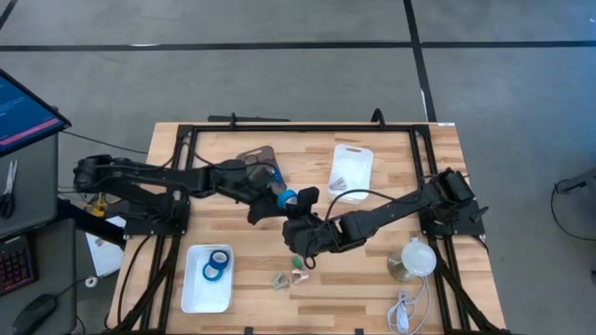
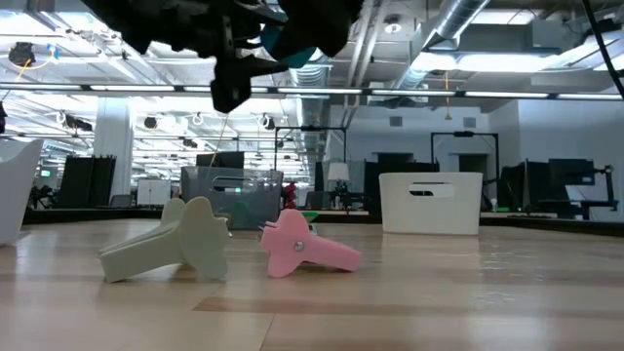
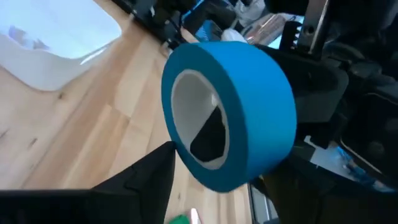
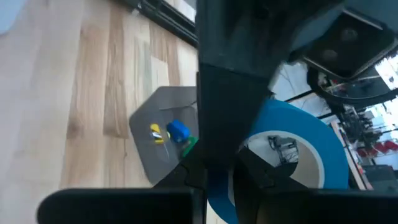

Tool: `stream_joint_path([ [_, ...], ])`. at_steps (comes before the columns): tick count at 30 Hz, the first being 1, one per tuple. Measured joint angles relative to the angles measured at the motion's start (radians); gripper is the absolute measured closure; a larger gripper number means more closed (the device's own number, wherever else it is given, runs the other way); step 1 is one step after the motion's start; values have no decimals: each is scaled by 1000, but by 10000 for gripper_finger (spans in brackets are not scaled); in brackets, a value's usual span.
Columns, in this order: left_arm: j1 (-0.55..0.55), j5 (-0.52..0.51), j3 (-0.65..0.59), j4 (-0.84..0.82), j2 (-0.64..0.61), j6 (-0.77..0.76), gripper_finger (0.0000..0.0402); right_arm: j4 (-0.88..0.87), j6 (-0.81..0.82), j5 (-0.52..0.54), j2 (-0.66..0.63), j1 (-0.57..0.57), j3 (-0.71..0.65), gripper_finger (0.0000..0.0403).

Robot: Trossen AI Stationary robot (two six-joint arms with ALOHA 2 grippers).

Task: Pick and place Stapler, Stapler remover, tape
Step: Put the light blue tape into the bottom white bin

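Note:
A bright blue tape roll with a pale core hangs in the air over the table's middle, between both grippers. My left gripper reaches in from the left and is shut on it. My right gripper comes from the right and stands close against the roll's right side; the roll shows partly behind a dark part in the right wrist view. Two more blue rolls lie in a white tray. A pale green stapler remover and a pink one lie on their sides on the table. My left gripper pinches the tape roll across its width, one finger on the flat face with the open core and the other finger on the far face. The fingers come level from the table's left. The roll is lifted clear of the table.
A grey tray holding small items and a white tray sit on the far half. A white round lamp-like object and its cable lie near the right edge. Bare wood lies between the white tray of rolls and the removers.

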Motion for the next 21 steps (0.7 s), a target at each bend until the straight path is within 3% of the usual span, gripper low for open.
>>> stream_joint_path([
  [21, -3, -17, -2, 58, 24, 63, 210, -103, 103, -143, -3, 18, -7, 374],
])
